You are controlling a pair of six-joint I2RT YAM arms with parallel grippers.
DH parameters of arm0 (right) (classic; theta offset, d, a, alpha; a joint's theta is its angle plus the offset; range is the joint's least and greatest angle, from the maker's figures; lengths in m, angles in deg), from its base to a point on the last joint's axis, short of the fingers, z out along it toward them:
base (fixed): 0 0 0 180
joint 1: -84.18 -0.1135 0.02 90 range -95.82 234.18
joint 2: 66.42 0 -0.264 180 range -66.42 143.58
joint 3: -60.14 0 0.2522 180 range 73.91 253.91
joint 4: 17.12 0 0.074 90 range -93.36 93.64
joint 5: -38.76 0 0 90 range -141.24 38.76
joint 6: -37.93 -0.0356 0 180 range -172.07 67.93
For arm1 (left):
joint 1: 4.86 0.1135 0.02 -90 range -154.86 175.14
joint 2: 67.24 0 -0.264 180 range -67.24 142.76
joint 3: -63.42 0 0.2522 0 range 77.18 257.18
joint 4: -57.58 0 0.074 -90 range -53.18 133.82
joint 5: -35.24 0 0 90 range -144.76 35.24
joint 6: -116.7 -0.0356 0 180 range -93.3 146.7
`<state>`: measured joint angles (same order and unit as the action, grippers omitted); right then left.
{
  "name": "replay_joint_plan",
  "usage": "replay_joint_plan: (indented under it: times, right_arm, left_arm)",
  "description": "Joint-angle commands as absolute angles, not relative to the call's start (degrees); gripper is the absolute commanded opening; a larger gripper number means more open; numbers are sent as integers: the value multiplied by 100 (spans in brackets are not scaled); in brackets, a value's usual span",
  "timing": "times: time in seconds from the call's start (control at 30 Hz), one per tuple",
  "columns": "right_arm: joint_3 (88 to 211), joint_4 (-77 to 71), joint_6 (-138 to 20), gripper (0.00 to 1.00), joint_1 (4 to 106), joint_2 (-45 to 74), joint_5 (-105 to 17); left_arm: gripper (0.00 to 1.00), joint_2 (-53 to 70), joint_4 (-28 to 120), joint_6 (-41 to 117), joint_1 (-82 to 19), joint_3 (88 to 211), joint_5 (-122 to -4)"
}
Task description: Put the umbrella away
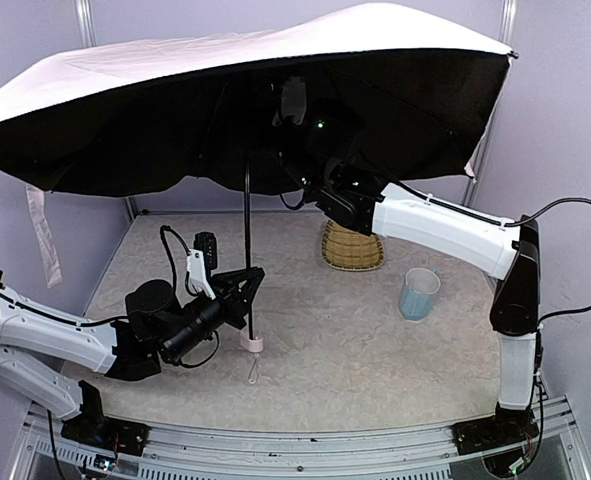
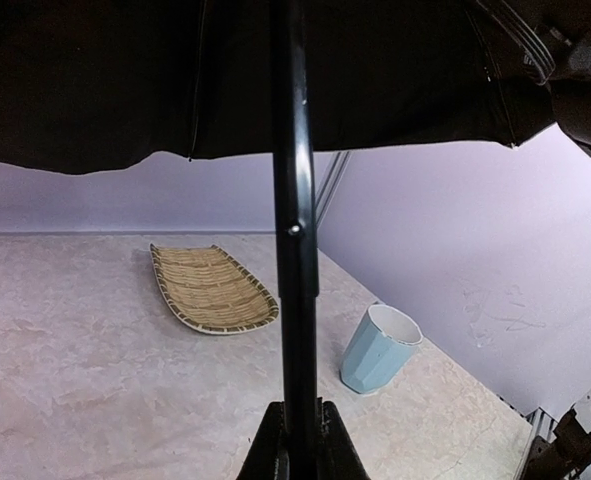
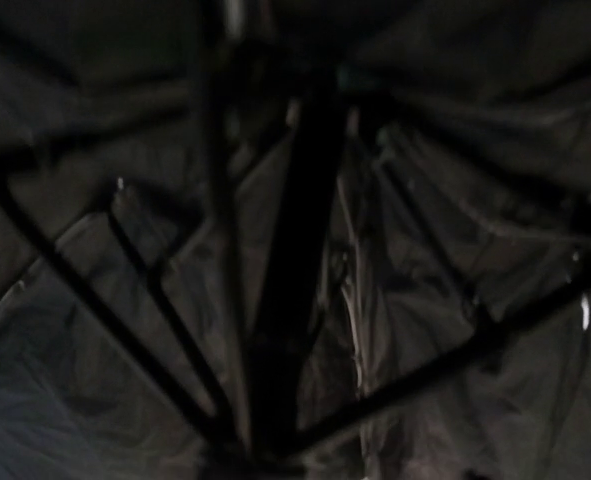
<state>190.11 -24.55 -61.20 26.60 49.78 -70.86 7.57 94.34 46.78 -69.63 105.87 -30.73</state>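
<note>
The umbrella (image 1: 275,50) stands open over the table, pale-pink fabric on top and black lining underneath. Its thin black shaft (image 1: 247,215) runs down to the small pink handle (image 1: 254,343), which hangs above the table with its strap (image 1: 253,372) below it. My left gripper (image 1: 250,285) is shut on the lower shaft; the left wrist view shows the shaft (image 2: 293,200) pinched between its fingers (image 2: 267,450). My right gripper (image 1: 295,135) reaches up under the canopy near the shaft's top, lost in the dark. The right wrist view shows only black lining (image 3: 425,300) and ribs (image 3: 165,300).
A woven yellow tray (image 1: 352,247) lies at the back centre, also in the left wrist view (image 2: 213,288). A light-blue cup (image 1: 418,293) stands upright right of it, also seen there (image 2: 377,350). The canopy spans most of the workspace between purple walls. A pink closing strap (image 1: 41,230) hangs at left.
</note>
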Motion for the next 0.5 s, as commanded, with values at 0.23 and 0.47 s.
replay_joint_plan:
  times: [0.23, 0.47]
  right_arm:
    - [19328, -2099, -6320, 42, 2769, 5072, -7057]
    - [19459, -2055, -6230, 52, 2778, 5109, -7180]
  left_arm:
    - [0, 709, 9919, 4429, -7016, 10753, -3063]
    - [0, 729, 9928, 4449, -7050, 10698, -3060]
